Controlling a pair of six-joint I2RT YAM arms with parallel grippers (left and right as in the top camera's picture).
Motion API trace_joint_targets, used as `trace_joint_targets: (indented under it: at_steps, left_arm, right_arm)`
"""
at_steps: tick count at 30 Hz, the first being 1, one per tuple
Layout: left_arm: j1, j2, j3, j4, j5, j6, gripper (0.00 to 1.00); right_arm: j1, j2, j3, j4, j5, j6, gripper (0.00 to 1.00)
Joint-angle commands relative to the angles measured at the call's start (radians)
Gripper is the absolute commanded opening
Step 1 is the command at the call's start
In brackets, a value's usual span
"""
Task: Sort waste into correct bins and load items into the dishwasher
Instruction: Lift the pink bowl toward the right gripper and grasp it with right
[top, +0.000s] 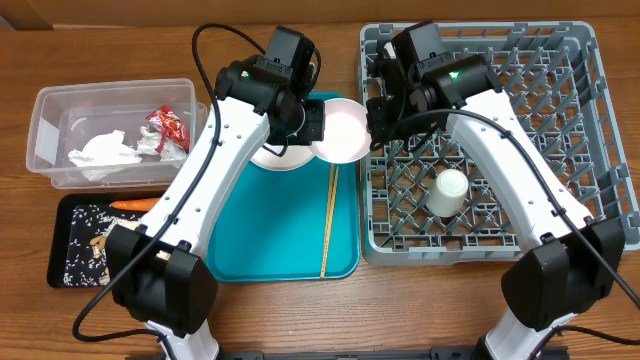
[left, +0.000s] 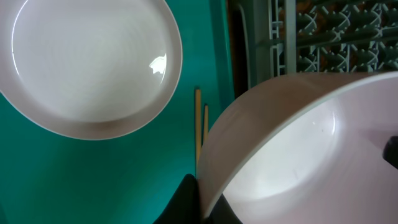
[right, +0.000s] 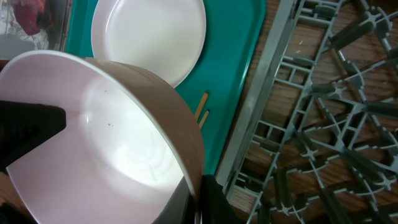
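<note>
Wooden table (top: 100, 40), brown, grain running L-R. Four things sit directly on it. Clear plastic tub (top: 45, 140) is far left twd the back. Black tray (top: 58, 245) is just in front of the tub. Teal tray (top: 270, 250) is in the centre. Grey dish rack (top: 600, 130) is on the right, just beside the teal tray. Wood shows thru the rack's lattice floor.

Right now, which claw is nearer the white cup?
Right. The right claw is at the rack's left edge, up-left of the cup; the left claw is farther left, over the teal tray.
</note>
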Motion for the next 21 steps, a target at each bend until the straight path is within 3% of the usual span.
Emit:
trace_joint_targets:
  at_steps: [1,8,13,16,21]
  left_arm:
    - [0.004,-0.006,0.014,0.005,0.028,0.027,0.06]
    - [0.004,-0.007,0.014,0.005,0.031,0.027,0.05]
    - [0.004,-0.007,0.014,0.005,0.031,0.027,0.14]
    - [0.005,-0.007,0.025,0.004,0.033,0.028,0.25]
    - [0.006,-0.007,0.114,-0.044,0.034,0.048,0.56]
  right_arm:
    - [-0.003,-0.004,-0.002,0.01,-0.008,-0.017,0.04]
    - [-0.003,-0.004,-0.002,0.017,-0.008,-0.017,0.1]
    - [-0.003,-0.004,0.0,0.018,-0.007,-0.014,0.04]
    - [-0.009,-0.005,0.004,0.031,0.057,0.04,0.04]
    - [-0.035,-0.005,0.035,0.024,0.156,0.083,0.04]
